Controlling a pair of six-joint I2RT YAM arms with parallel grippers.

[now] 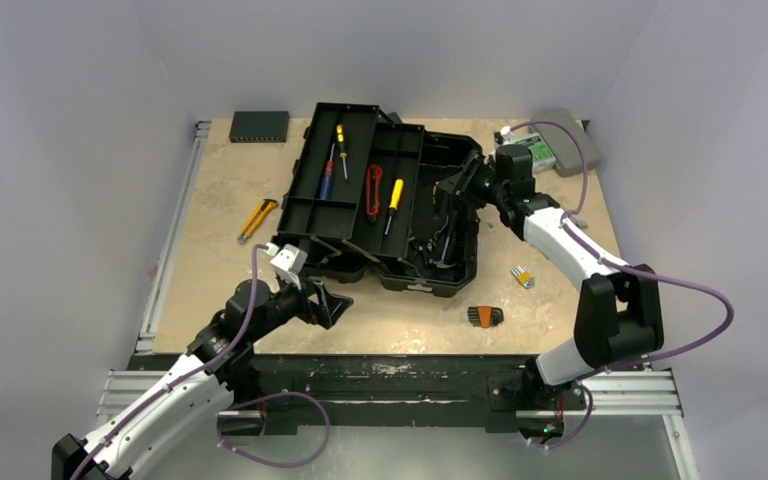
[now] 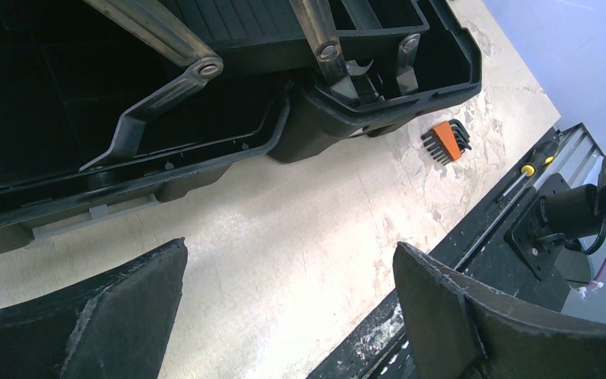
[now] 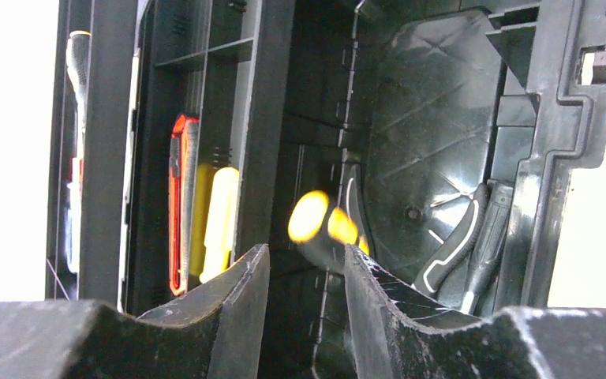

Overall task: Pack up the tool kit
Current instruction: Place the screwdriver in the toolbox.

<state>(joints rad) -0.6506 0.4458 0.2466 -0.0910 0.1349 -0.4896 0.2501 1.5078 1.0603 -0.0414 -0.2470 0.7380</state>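
Top external view: toolbox (image 1: 390,200) open mid-tabletop (image 1: 220,180) — yellow knife (image 1: 257,218) left, orange key set (image 1: 484,316) in front. Left end effector (image 1: 340,308) wide. Right end effector (image 1: 457,188) narrow inside the box — cannot tell if holding.

Left arm (image 1: 170,400) at seven o'clock, right arm (image 1: 560,240) at four: white shells, black joints, trailing purple cables (image 1: 680,290), scuffed black wedge fingers (image 2: 458,316).
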